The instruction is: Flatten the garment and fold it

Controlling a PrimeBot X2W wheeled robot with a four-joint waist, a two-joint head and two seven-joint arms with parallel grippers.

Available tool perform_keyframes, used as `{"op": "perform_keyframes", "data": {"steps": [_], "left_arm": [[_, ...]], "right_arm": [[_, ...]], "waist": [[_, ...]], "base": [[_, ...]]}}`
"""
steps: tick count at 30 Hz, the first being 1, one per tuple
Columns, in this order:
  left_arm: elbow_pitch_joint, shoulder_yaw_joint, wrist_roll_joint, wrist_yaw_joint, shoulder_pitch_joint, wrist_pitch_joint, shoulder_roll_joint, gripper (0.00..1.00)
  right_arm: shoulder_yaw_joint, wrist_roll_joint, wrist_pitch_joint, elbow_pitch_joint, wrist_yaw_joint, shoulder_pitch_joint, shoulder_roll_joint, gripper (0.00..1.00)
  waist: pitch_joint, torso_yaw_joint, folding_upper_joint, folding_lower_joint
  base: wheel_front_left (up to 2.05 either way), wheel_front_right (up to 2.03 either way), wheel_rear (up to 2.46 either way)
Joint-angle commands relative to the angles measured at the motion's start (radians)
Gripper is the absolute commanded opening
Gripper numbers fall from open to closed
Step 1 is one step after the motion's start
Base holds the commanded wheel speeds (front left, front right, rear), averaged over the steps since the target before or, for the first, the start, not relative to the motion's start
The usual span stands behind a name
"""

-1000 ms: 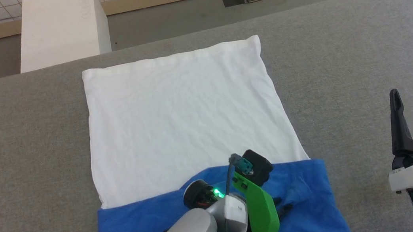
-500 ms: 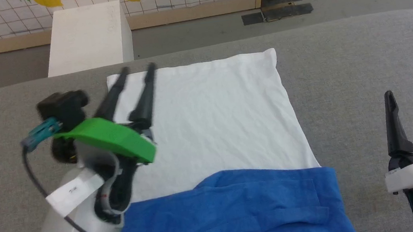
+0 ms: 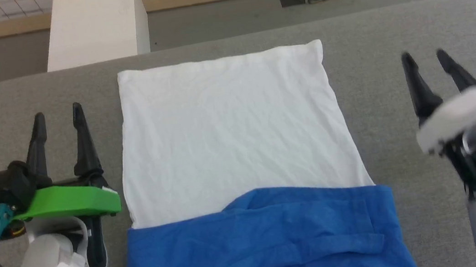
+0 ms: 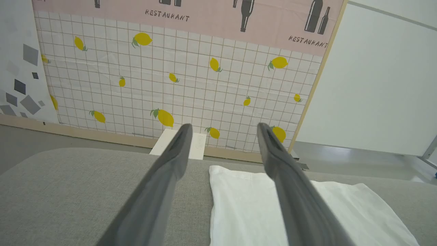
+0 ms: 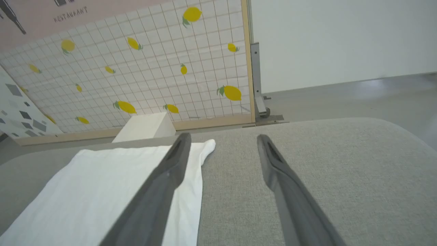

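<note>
**A:** Where does the garment (image 3: 232, 125) lie?

**B:** Flat on the grey worktop (image 3: 391, 40), in the middle between the two arms. Its white body makes a smooth rectangle reaching toward the far edge, with only faint creases. The bright blue sleeves (image 3: 260, 236) are folded across its near end as a band, one layer overlapping the other. A sliver of white shows below them.

**A:** And the end effectors?

**B:** The left end effector (image 3: 57, 112) sits just beside the shirt's left edge, fingers spread apart and holding nothing. The right end effector (image 3: 424, 57) is off the right edge, apart from the cloth, also spread wide and empty. Both point toward the far side, where a white box (image 3: 95, 23) stands beyond the worktop
</note>
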Motion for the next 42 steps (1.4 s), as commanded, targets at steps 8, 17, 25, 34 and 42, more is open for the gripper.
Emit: {"op": "perform_keyframes", "data": {"steps": [8, 17, 25, 34, 42], "left_arm": [[-0.126, 0.027, 0.023, -0.014, -0.039, -0.008, -0.011, 1.0], [-0.172, 0.008, 0.021, -0.033, -0.113, 0.009, -0.007, 1.0], [-0.191, 0.004, 0.015, -0.036, -0.137, 0.027, 0.003, 1.0], [-0.186, -0.013, 0.01, -0.06, -0.209, 0.091, 0.037, 1.0], [-0.181, -0.019, -0.047, -0.103, -0.485, 0.377, 0.136, 1.0]], "right_arm": [[-0.013, -0.11, 0.411, 0.188, -0.001, -0.415, -0.016, 1.0], [-0.027, -0.247, 0.821, 0.326, -0.001, -0.742, -0.022, 1.0], [-0.018, -0.31, 1.052, 0.356, -0.001, -0.832, -0.006, 1.0], [0.008, -0.31, 1.103, 0.327, -0.001, -0.814, -0.001, 0.0], [0.026, -0.303, 1.071, 0.293, -0.001, -0.83, -0.002, 0.0]], "waist": [[0.244, 0.059, 0.0, 0.0], [0.408, 0.132, 0.0, 0.0], [0.484, 0.157, 0.0, 0.0], [0.51, 0.153, 0.0, 0.0], [0.501, 0.122, 0.0, 0.0]], "base": [[0.0, 0.0, 0.0], [0.0, 0.0, 0.0], [0.0, 0.0, 0.0], [0.0, 0.0, 0.0], [0.0, 0.0, 0.0]]}}
